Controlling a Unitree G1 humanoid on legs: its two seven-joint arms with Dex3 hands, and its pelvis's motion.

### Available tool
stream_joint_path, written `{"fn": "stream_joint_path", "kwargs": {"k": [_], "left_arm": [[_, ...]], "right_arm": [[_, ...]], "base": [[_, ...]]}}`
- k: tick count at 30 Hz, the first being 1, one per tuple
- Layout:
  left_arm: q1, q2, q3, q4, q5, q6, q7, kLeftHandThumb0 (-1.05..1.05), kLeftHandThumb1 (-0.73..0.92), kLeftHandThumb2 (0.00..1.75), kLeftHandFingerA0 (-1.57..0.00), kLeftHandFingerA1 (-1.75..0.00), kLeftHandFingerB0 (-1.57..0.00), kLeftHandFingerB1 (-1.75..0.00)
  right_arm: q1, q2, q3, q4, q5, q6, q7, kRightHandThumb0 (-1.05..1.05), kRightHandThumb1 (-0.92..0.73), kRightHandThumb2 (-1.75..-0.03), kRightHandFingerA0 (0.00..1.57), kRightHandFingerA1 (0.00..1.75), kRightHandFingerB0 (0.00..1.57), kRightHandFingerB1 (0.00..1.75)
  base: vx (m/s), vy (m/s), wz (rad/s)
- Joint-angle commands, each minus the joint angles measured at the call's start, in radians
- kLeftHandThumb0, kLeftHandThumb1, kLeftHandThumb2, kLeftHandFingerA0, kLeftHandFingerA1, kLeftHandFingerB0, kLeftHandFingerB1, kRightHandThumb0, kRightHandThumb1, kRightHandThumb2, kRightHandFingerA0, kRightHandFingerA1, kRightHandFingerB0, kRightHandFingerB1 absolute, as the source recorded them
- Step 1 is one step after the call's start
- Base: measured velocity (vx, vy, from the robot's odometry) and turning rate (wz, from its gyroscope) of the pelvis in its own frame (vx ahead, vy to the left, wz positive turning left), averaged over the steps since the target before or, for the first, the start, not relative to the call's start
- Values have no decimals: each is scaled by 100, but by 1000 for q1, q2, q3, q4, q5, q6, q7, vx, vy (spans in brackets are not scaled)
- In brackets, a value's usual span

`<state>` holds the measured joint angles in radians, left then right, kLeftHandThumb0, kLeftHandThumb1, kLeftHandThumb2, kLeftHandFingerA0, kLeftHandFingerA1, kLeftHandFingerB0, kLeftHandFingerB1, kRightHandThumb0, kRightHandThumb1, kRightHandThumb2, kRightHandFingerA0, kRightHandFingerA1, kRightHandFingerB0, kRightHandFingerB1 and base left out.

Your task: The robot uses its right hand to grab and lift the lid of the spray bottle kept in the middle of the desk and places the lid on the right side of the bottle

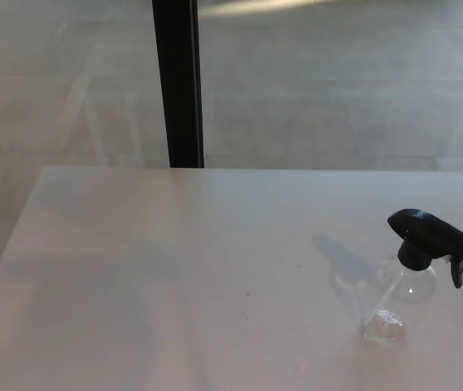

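A clear spray bottle stands upright on the white desk, toward the right side of the head view. Its black trigger-spray lid sits on top of the bottle, nozzle and trigger pointing right. The bottle casts a faint shadow to its left. Neither of my hands shows anywhere in the picture.
The desk's far edge runs across the picture at about mid-height, and its left edge slants down to the lower left. Behind the desk a black vertical post stands against a glass wall over a grey floor.
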<state>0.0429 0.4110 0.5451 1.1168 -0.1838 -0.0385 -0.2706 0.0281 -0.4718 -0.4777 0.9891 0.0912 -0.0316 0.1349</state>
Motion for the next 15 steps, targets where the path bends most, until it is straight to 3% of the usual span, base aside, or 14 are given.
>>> {"fn": "stream_joint_path", "kwargs": {"k": [1,2,3,5,6,7,8,9,10,12,13,14,15], "left_arm": [[-26,43,63,54,-94,-27,-97,-105,50,81,-55,-120,-26,-106],[-23,41,67,53,-98,-23,-101,-105,47,83,-55,-122,-24,-113],[-25,42,70,54,-101,-21,-108,-105,42,114,-66,-112,-30,-91],[-28,43,62,55,-92,-30,-112,-105,37,114,-62,-109,-17,-84],[-28,43,61,52,-93,-28,-112,-105,50,81,-56,-118,-28,-106],[-27,45,60,54,-96,-31,-117,-105,50,81,-56,-119,-27,-107],[-29,46,69,56,-108,-22,-126,-103,40,114,-65,-112,-32,-93],[-29,45,74,58,-115,-20,-126,-105,48,83,-56,-122,-27,-115],[-28,45,73,54,-114,-17,-118,-105,40,113,-65,-112,-35,-95],[-29,46,72,53,-115,-16,-117,-105,40,113,-65,-112,-35,-95],[-30,48,66,55,-109,-17,-113,-105,49,81,-57,-119,-29,-107],[-29,48,65,56,-109,-21,-117,-105,49,82,-54,-119,-28,-106],[-28,49,64,55,-108,-22,-118,-105,49,82,-54,-119,-28,-106]], "right_arm": [[-76,-84,-125,-1,127,-16,6,-79,-60,-101,0,44,6,25],[-118,-113,-151,-36,150,17,13,-77,-60,-102,2,37,2,22],[-142,-120,-169,-76,162,11,15,-82,-59,-103,3,35,0,20],[-207,-148,-180,-140,162,35,3,-91,-61,-106,4,49,8,14],[-244,-152,-189,-187,165,71,-37,-103,-76,-63,0,68,0,44],[-278,-171,-176,-218,151,91,-40,-105,-77,-66,3,111,0,61],[-298,-182,-165,-258,149,94,-21,-105,-54,-106,9,88,0,66],[-346,-191,-146,-338,155,92,4,-68,-4,-91,24,86,4,70],[-361,-194,-129,-424,162,130,16,-80,-8,-94,25,90,1,73],[-361,-190,-130,-443,162,145,15,-80,-8,-94,25,90,1,73],[-398,-196,-94,-553,161,193,22,-78,-8,-94,22,86,10,74],[-402,-198,-79,-599,161,207,35,-73,-11,-94,12,79,0,68],[-399,-198,-74,-624,162,218,41,-73,-11,-94,12,79,0,68]], "base": [[0,0,0],[0,0,0],[0,0,0],[0,0,0],[0,0,0],[0,0,0],[0,0,0],[0,0,0],[0,0,0],[0,0,3],[0,0,7],[0,0,8],[0,0,0]]}}
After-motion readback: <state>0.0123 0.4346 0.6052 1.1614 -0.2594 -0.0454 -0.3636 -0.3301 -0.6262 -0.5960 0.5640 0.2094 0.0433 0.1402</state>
